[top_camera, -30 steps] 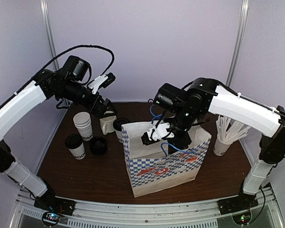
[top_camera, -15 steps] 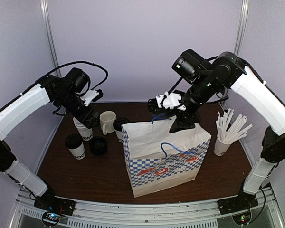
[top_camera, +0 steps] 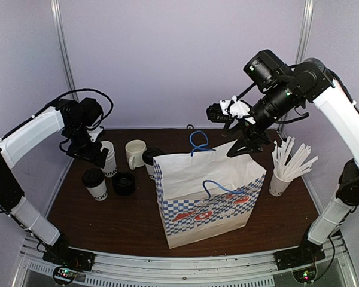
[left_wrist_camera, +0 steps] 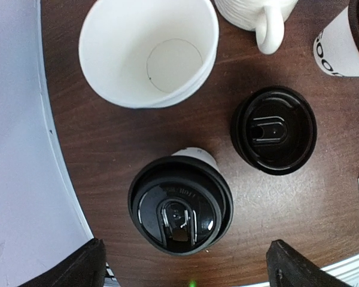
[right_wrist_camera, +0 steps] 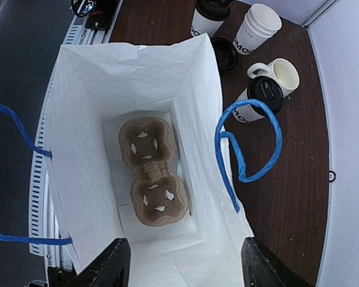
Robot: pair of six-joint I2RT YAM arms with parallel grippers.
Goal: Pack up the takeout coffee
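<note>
One takeout coffee [left_wrist_camera: 180, 206], a white paper cup with a black lid, stands at the table's left [top_camera: 96, 183]. My left gripper [left_wrist_camera: 182, 272] hovers above it, open, its fingertips [left_wrist_camera: 78, 269] wide on either side and not touching; in the top view this gripper [top_camera: 97, 156] is just behind the cup. A second takeout coffee [top_camera: 151, 160] stands beside the bag. The white paper bag [top_camera: 209, 191] with blue checks stands open in the middle. My right gripper [top_camera: 230, 130] hangs open and empty high over its rear edge [right_wrist_camera: 185, 266]. A brown cup carrier [right_wrist_camera: 152, 170] lies on the bag's floor.
A stack of empty paper cups [left_wrist_camera: 148, 51] stands behind the left coffee, with a loose black lid [left_wrist_camera: 274, 128] to its right and a cream mug [top_camera: 136, 153] further back. The bag's blue handles [right_wrist_camera: 251, 143] stick up. A cup of wrapped straws [top_camera: 281, 173] stands at the right.
My right gripper has risen out of the bag, going up and to the right. The left gripper has swung from over the mug down and left, to above the left lidded cup.
</note>
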